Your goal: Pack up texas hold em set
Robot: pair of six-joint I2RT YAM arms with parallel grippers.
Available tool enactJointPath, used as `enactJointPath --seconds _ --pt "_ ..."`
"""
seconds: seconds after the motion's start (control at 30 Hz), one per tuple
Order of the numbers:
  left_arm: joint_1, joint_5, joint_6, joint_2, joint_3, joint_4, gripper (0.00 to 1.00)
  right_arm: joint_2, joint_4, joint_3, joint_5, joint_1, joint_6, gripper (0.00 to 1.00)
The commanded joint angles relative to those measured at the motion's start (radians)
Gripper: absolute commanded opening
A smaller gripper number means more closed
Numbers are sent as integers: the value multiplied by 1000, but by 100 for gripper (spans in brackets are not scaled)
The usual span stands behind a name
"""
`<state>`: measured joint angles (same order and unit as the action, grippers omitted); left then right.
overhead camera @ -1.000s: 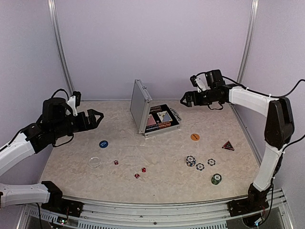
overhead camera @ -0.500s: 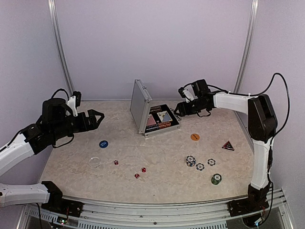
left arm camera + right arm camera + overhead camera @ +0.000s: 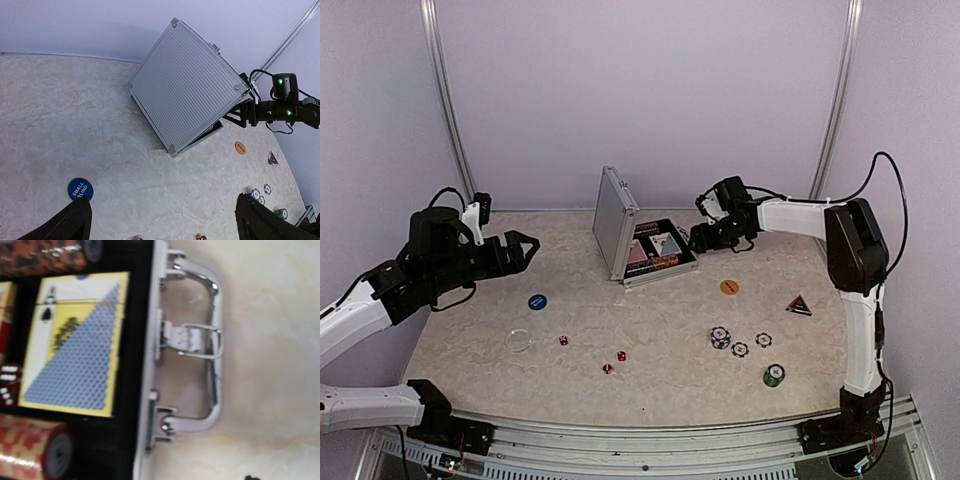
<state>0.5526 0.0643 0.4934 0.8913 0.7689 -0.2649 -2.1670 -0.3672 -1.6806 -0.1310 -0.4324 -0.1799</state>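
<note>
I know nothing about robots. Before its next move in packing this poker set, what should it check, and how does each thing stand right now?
1. Case lid raised, inside reachable: ok.
2. Card deck lying in the case: ok.
3. All pieces packed: not ok; poker chips and red dice lie loose on the table.
4. Left claw open and empty: ok.
5. Right claw clear of the handle: ok; it is beside the case, holding nothing.
6. Room in the case for the loose chips: cannot tell.
</note>
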Motion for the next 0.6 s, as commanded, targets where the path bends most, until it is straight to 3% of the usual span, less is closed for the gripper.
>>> enactJointPath --seconds 0.0,0.57 --pt "10 14 11 -3 -11 -1 99 -40 -46 -56 99 -24 9 71" --pt "17 20 11 7 -20 5 99 -109 -74 -113 120 -38 21 74"
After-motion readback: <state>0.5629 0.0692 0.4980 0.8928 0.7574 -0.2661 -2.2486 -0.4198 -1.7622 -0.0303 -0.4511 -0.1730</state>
